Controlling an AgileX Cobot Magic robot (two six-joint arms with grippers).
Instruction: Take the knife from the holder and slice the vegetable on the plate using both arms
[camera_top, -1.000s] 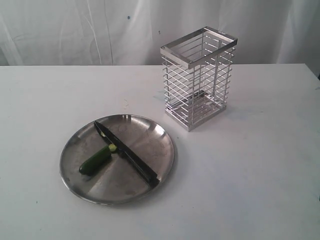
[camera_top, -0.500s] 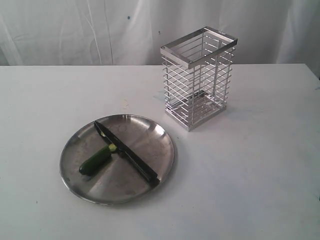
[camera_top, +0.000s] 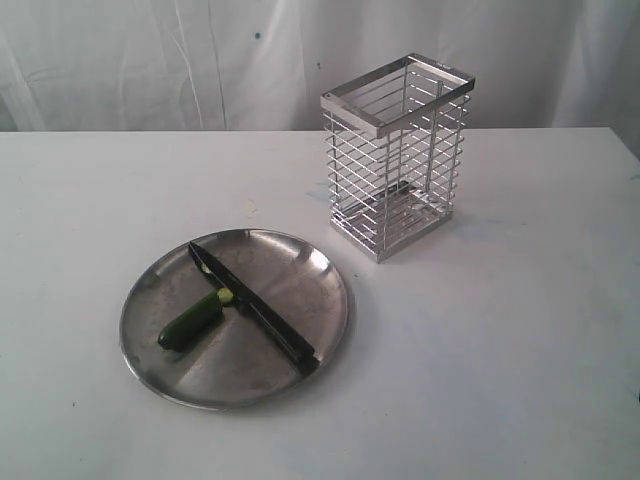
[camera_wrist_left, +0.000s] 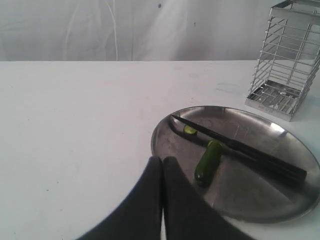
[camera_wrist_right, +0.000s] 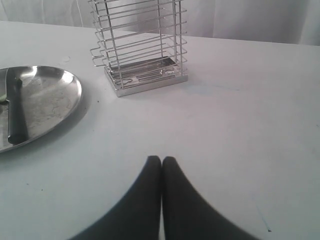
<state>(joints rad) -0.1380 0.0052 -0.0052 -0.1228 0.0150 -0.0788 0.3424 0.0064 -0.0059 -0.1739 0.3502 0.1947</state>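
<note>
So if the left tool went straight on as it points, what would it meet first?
Hard to say; the near rim of the plate lies ahead of the left tool in its wrist view, but height is unclear, so it might pass above.

Staged lab-style tabletop set
A plain white table (camera_top: 520, 330) carries the wire holder (camera_top: 397, 155); behind the holder hangs a creased white cloth backdrop (camera_top: 120, 60) (it closes off the whole rear).

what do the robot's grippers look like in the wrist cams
Only the tips show. The left gripper has two smooth, matte, near-black jaws, broad at the base and curving in to rounded tips, with a thin seam between them. The right gripper looks the same. No cables, labels or markings are visible on either, and the exterior view shows no arm.
</note>
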